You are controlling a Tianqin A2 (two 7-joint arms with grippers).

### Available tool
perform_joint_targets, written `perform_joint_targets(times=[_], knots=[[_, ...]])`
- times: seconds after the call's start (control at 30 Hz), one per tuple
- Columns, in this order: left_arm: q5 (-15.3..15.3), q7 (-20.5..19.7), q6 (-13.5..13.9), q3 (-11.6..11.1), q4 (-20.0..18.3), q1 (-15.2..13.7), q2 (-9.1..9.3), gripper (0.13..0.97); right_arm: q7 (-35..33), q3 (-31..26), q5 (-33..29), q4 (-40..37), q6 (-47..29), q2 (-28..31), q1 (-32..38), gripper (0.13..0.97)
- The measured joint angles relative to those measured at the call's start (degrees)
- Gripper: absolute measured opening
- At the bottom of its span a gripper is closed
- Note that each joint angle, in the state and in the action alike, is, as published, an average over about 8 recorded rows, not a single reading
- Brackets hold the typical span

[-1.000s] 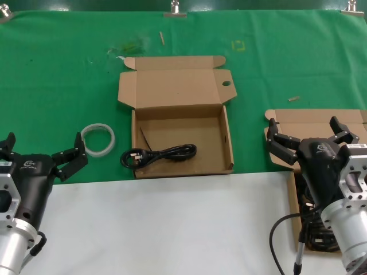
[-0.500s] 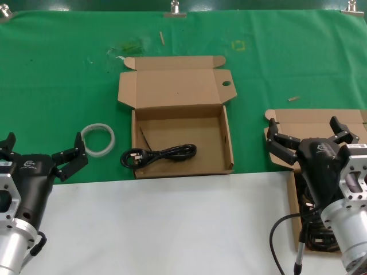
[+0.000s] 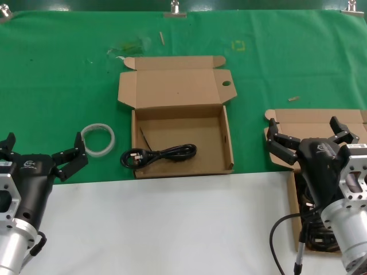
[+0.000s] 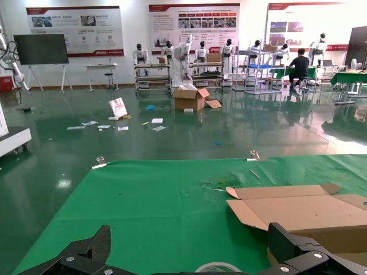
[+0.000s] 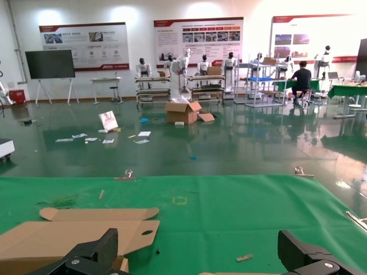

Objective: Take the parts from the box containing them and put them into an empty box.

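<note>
Nearest the robot, the right gripper (image 3: 309, 139) is seen raised over the box containing the parts (image 3: 312, 123), of which only the plain lid and a strip of the left wall show past the arm. Its fingers are spread wide and nothing is held between them. Below the arm, inside that box, black cable of the remaining parts (image 3: 312, 232) can be made out, mostly hidden by the wrist.

The left gripper (image 3: 43, 153) is held on the opposite side, well left of that box, likewise wide open and empty, apparently waiting; a white roll of tape (image 3: 98, 139) lies just beyond it.

Farther out, between the two arms, the empty box (image 3: 227, 140) stands open on the green cloth (image 3: 63, 74), its lid with the oval hole folded back. One power cord (image 3: 157, 154) is already laid in it, its plug (image 3: 129, 158) hanging over the left front corner.

The step in hand is judged to be the fetching of another cord. A descent of the right gripper into the source box would be called for, with the fingers closed on a bundled cable rather than on cardboard.
</note>
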Motion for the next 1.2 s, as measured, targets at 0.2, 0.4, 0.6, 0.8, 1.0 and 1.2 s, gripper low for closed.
perform_joint_targets(times=[0.2, 0.4, 0.6, 0.8, 1.0, 1.2], knots=[[0.00, 0.00, 0.00, 0.00, 0.00, 0.00, 0.00, 0.966, 0.00, 0.00, 0.00, 0.00, 0.00, 0.00, 0.00, 0.966], [0.00, 0.00, 0.00, 0.00, 0.00, 0.00, 0.00, 0.966, 0.00, 0.00, 0.00, 0.00, 0.00, 0.00, 0.00, 0.966], [0.00, 0.00, 0.00, 0.00, 0.00, 0.00, 0.00, 0.966, 0.00, 0.00, 0.00, 0.00, 0.00, 0.00, 0.00, 0.966], [0.00, 0.00, 0.00, 0.00, 0.00, 0.00, 0.00, 0.966, 0.00, 0.00, 0.00, 0.00, 0.00, 0.00, 0.00, 0.966], [0.00, 0.00, 0.00, 0.00, 0.00, 0.00, 0.00, 0.966, 0.00, 0.00, 0.00, 0.00, 0.00, 0.00, 0.00, 0.966], [0.00, 0.00, 0.00, 0.00, 0.00, 0.00, 0.00, 0.966, 0.00, 0.00, 0.00, 0.00, 0.00, 0.00, 0.00, 0.966]])
